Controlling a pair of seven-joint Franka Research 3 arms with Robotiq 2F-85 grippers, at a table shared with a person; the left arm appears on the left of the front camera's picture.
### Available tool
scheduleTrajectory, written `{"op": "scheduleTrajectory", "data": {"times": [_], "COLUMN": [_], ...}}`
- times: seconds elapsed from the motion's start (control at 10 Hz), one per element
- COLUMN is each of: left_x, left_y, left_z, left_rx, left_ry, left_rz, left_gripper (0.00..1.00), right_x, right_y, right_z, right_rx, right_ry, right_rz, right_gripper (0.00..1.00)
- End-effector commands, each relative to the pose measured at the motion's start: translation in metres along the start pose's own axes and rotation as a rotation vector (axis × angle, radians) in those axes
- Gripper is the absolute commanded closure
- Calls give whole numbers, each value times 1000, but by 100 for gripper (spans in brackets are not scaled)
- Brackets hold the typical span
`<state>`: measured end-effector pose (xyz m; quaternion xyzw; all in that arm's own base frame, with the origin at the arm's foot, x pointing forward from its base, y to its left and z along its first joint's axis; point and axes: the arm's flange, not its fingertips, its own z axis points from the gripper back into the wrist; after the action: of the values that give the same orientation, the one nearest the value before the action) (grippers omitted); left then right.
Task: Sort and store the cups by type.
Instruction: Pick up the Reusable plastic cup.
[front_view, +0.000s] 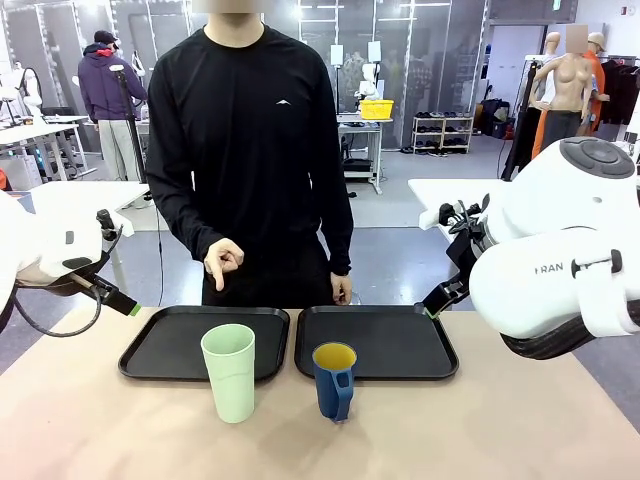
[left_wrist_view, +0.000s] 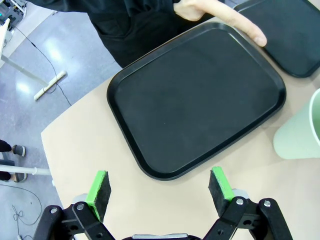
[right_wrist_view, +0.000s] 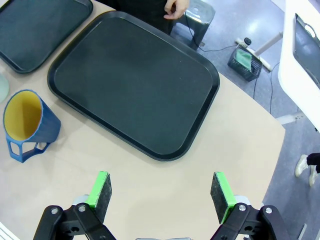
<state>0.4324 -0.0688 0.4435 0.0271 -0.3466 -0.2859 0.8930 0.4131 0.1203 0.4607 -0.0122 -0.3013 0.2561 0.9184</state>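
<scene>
The pale mint-green tumbler (front_view: 229, 372) stands upright on the table in front of the left black tray (front_view: 160, 350); its side shows at the right edge of the left wrist view (left_wrist_view: 300, 135). Beside it on the right stands the dark blue mug (front_view: 334, 380) with a yellow inside, handle toward the front, in front of the right tray (front_view: 400, 345); the right wrist view has the blue mug (right_wrist_view: 27, 125) at its left. My left gripper (left_wrist_view: 160, 187) hangs open over the table's left corner. My right gripper (right_wrist_view: 160, 192) hangs open over the table's right side. Both hold nothing.
A person in black stands at the far side, one hand (front_view: 222, 262) pointing down over the left tray (left_wrist_view: 200, 95), the other hand (front_view: 341, 290) by the right tray (right_wrist_view: 135, 85). Bare table lies in front of the cups.
</scene>
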Motion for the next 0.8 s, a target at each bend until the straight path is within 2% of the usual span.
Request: {"op": "scheduleTrajectory", "data": {"times": [0.0, 0.3, 0.4, 0.7], "left_x": [-2, -17, -27, -51], "left_y": [3, 8, 6, 13], "left_z": [-6, -10, -7, -10], "left_rx": [-9, -63, -121, -138], "left_ry": [-18, -79, -99, -123], "left_rz": [-44, -186, -240, -277], "left_gripper": [0, 0, 0, 0], "right_x": [0, 0, 0, 0], "right_y": [-1, -1, -1, -1], "right_z": [0, 0, 0, 0], "right_rx": [1, 1, 1, 1], "right_ry": [0, 0, 0, 0], "right_rz": [-2, -2, -2, -2], "right_gripper": [0, 0, 0, 0]}}
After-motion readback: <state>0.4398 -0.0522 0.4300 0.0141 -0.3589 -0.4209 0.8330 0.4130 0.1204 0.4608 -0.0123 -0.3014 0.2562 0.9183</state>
